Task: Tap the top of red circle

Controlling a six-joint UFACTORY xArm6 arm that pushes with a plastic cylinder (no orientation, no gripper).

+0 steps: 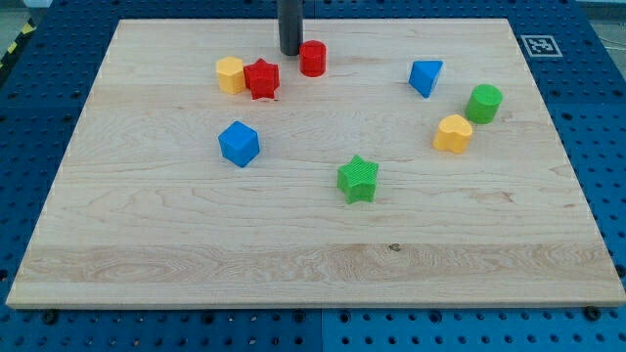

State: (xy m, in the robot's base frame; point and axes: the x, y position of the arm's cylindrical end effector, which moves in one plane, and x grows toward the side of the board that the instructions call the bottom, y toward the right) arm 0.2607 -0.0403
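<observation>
My tip — a bare rod, no claw to open or close — stands just left of the red circle. Contact can't be told; the tap on its top side looks not yet made.

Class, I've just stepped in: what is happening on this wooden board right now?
A robot arm's dark rod reaches down from the view's top, and my tip rests on the wooden board, just to the view's left of the red circle, very close to it; whether they touch cannot be told. The red star and a yellow block sit together further left. The other blocks lie scattered apart from the tip.
</observation>
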